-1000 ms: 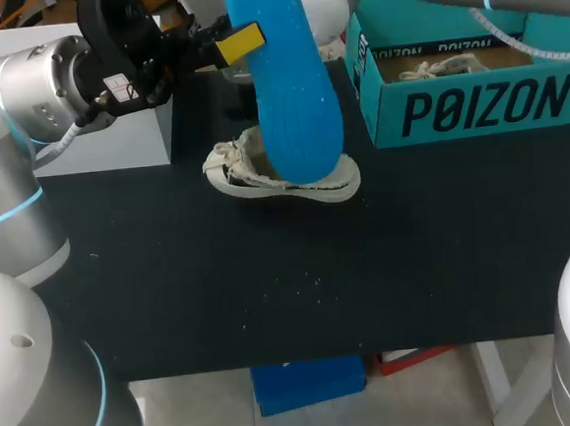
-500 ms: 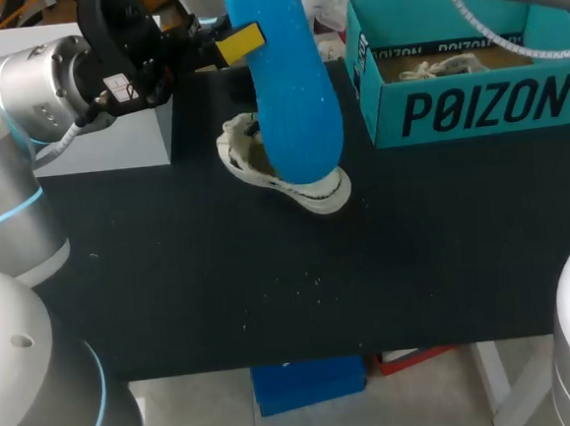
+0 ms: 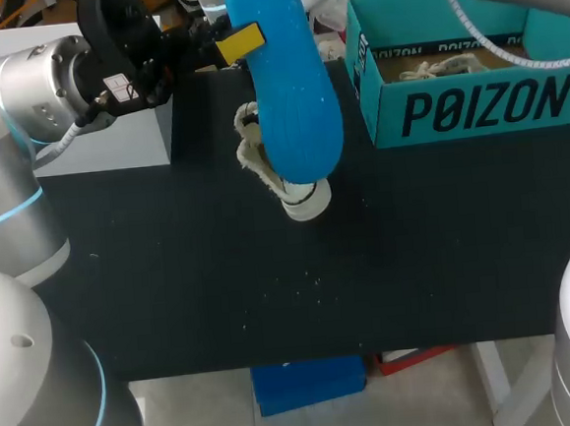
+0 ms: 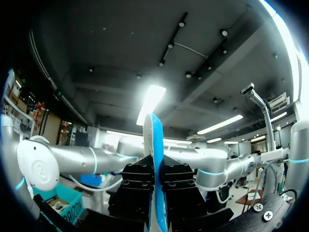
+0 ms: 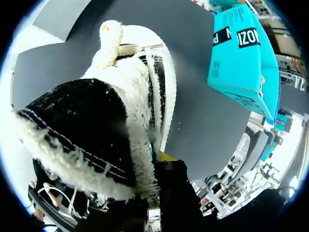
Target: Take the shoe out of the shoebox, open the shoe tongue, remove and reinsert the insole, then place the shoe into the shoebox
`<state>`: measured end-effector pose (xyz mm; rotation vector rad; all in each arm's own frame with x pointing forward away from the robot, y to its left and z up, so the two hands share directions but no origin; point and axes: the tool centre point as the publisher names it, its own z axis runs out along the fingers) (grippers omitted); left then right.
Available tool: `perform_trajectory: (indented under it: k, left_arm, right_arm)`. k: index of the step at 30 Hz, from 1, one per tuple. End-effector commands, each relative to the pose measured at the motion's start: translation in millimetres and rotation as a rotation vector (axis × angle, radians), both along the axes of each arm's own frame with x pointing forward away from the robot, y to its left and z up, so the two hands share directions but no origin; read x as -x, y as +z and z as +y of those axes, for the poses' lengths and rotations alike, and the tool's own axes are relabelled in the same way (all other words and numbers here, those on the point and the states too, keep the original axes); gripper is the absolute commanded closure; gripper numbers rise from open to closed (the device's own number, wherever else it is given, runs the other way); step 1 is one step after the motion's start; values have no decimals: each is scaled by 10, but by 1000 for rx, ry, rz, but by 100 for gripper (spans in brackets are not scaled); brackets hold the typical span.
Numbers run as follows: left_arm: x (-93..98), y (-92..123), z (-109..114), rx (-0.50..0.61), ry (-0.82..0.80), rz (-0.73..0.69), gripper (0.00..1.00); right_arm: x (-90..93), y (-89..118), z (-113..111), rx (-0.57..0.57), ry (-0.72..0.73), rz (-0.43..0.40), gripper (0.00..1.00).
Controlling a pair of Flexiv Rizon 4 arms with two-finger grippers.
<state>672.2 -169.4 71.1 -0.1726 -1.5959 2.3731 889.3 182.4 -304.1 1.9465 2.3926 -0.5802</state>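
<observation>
Above black tabletop (image 3: 172, 281), left jaws clamp insole (image 3: 284, 75), right jaws grip shoe (image 3: 302, 200); reinsertion likely next, needing toe-first alignment.

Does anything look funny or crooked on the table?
Yes. The blue insole is outside the shoe, held upright above the table by the left gripper. The shoe looks tipped, not flat on its sole, with the right gripper holding its fuzzy collar.

shoe (image 3: 302, 201) mostly hidden behind insole (image 3: 290, 84)
</observation>
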Motion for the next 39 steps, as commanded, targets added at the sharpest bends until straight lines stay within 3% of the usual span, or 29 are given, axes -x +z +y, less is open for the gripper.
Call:
perform_trajectory:
  k: [1, 15, 23, 24, 25, 26, 32, 39]
  left_arm:
    - [4, -12, -8, 2, 1, -1, 100]
    - [4, -12, -8, 2, 1, -1, 100]
    - [4, -12, -8, 2, 1, -1, 100]
    - [4, -12, -8, 2, 1, -1, 100]
    - [4, -12, -8, 2, 1, -1, 100]
    - [4, -12, -8, 2, 1, -1, 100]
    - [4, -12, -8, 2, 1, -1, 100]
    - [4, -12, -8, 2, 1, -1, 100]
  right_arm:
    - [-38, -146, -12, -1, -370, -17, 100]
    - [-48, -671, 55, 11, -333, -69, 100]
    - [-12, -805, -59, 12, -361, -129, 100]
    - [-7, -812, -71, 10, -362, -131, 96]
    - [0, -820, -87, 5, -371, -137, 70]
    - [9, -823, -104, 2, -379, -142, 0]
    - [11, -726, -195, -123, -401, -133, 0]
    - [26, -330, -234, -460, -423, -126, 0]
